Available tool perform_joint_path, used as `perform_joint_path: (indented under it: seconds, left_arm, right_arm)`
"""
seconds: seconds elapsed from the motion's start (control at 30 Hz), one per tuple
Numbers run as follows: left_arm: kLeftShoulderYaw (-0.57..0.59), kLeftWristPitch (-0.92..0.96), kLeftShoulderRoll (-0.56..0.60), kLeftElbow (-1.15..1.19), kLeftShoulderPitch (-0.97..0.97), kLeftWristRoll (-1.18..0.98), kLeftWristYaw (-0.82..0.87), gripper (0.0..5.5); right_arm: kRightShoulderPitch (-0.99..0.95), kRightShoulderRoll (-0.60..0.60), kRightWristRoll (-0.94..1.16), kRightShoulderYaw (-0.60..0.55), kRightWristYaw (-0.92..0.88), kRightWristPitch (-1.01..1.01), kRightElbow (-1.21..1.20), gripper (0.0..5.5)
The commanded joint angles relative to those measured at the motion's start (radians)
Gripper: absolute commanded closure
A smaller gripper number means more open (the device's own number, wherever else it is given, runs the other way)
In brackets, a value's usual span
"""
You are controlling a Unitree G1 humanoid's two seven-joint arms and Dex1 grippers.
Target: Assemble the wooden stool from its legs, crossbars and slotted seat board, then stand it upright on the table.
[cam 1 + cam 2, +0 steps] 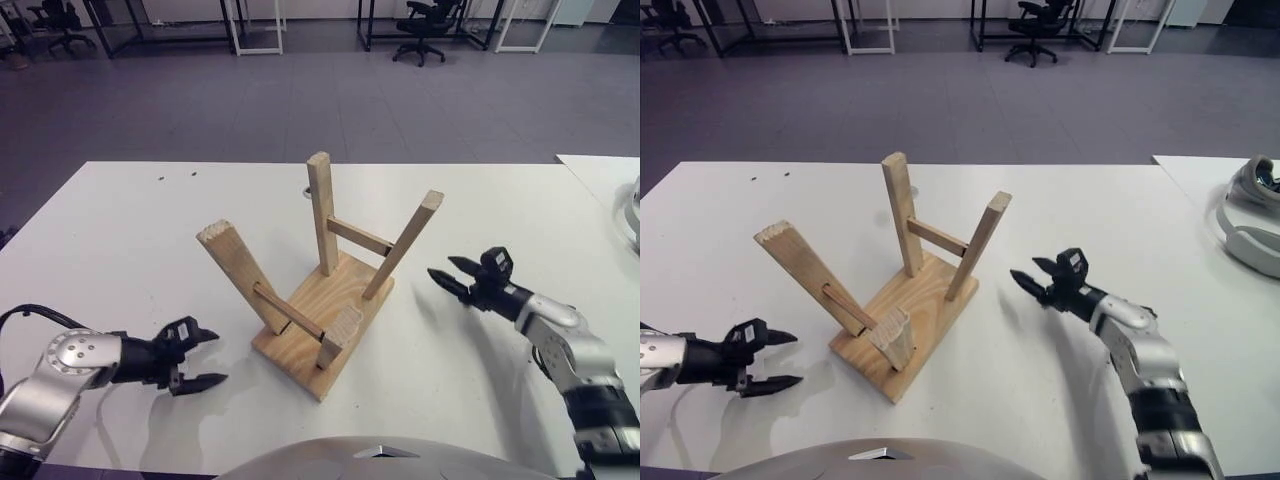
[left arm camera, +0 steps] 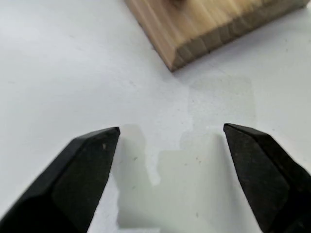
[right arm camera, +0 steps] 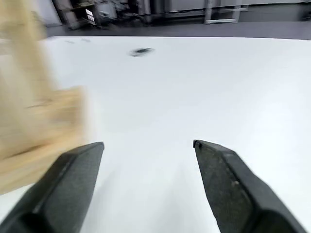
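Stool (image 1: 322, 290): found inverted near the middle of the white table (image 1: 130, 240). The slotted seat board (image 1: 300, 352) lay flat on the tabletop with four legs standing up out of it and splaying outward. The far leg (image 1: 322, 212) and right-hand leg (image 1: 405, 243) were joined by one crossbar (image 1: 358, 237). The left-hand leg (image 1: 240, 275) and the near leg (image 1: 338, 338) were joined by the second crossbar (image 1: 288, 310). The stool was not upright.

Left arm: held low over the near left part of the table, forearm roughly level, wrist directed toward the left corner of the seat board. The left gripper (image 1: 220, 358) sat close above the tabletop, near that corner but apart from it. Its fingers (image 2: 82, 170) were spread wide with bare table between them, and it held nothing.

Right arm: elbow bent at the near right, forearm angled up and inward across the table toward the stool. The right gripper (image 1: 439, 266) hung to the right of the right-hand leg, clear of it. Its fingers (image 3: 233, 184) were parted wide and empty.

Neither gripper was in contact with any part of the stool.
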Motion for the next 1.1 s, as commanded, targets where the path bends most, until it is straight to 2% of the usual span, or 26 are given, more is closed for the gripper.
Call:
perform_joint_path:
  seconds: [0.03,0.17,0.27,0.33,0.4,0.5,0.6,0.77,0.97,1.1]
  left_arm:
    - [-0.140,-0.040,-0.173,0.066,-0.117,0.135,0.149,1.56]
    - [-0.159,-0.063,-0.295,0.168,-0.181,0.173,0.275,1.56]
    - [-0.161,-0.069,-0.411,0.278,-0.274,0.217,0.425,1.56]
    - [-0.146,-0.090,-0.537,0.358,-0.340,0.219,0.561,1.56]
    - [-0.125,-0.103,-0.575,0.364,-0.342,0.205,0.599,1.56]
    - [-0.051,-0.147,-0.512,0.333,-0.291,0.202,0.607,1.56]
    - [0.003,-0.149,-0.421,0.220,-0.165,0.191,0.545,1.56]
    - [-0.025,-0.070,-0.358,0.063,-0.053,0.188,0.463,1.56]
    - [-0.135,0.117,-0.404,-0.141,-0.061,0.117,0.414,1.56]
    - [-0.053,0.303,-0.371,-0.349,-0.090,-0.075,0.346,1.56]
  right_arm:
    - [-0.252,0.125,-0.208,0.147,0.040,-0.174,0.432,2.06]
    - [-0.219,0.156,-0.209,0.157,0.191,-0.253,0.478,2.06]
    - [0.008,0.095,-0.102,0.120,0.267,-0.161,0.157,2.06]
    - [0.180,0.089,-0.070,0.076,0.168,-0.122,-0.081,2.06]
    - [0.302,0.113,-0.037,0.047,0.067,-0.065,-0.289,2.06]
    - [0.381,0.156,-0.087,-0.021,-0.136,-0.015,-0.429,2.06]
    - [0.482,0.127,-0.180,-0.010,-0.229,0.047,-0.516,2.06]
    - [0.635,0.131,-0.198,0.052,-0.267,0.181,-0.713,2.06]
    - [0.539,0.183,-0.106,0.115,-0.233,0.265,-0.805,2.06]
    - [0.514,0.155,0.087,0.056,-0.175,0.398,-1.009,2.06]
